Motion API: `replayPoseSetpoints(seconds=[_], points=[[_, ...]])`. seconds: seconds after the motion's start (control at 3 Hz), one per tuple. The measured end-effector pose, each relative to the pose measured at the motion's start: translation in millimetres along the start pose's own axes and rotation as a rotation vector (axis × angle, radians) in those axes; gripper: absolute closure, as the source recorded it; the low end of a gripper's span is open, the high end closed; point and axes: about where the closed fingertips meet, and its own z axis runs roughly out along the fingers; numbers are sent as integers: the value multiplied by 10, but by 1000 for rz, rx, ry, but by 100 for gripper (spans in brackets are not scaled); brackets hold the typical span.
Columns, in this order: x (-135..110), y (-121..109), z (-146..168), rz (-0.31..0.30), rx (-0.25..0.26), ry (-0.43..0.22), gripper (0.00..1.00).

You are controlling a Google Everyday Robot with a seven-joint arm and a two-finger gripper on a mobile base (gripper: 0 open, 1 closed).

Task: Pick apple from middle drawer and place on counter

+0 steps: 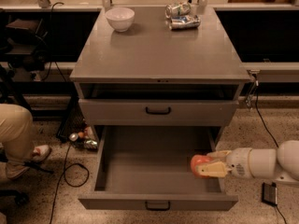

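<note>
The grey cabinet's middle drawer [154, 160] is pulled wide open, showing a flat bare tray floor and a small black handle on its front. My gripper [205, 165] reaches in from the right, over the drawer's right part. It is shut on the red-orange apple [198, 163], held just above the tray floor near the right wall. The counter [159, 50] is the broad grey top of the cabinet, above and behind the gripper.
A white bowl [120, 18] and crushed silver cans [181, 15] stand at the back of the counter. A closed drawer face with a black handle [158, 110] sits above the open drawer. A person's leg and shoe [21, 141], cables and small items lie on the floor at left.
</note>
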Motion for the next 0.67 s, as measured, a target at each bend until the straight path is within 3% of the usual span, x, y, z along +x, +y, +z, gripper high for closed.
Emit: replayPoseSetpoints(seconds=[0.33,0.67], points=[[-493,151,-618,-132,10,-200,100],[-869,421,-1263,-329,70,-351,100]])
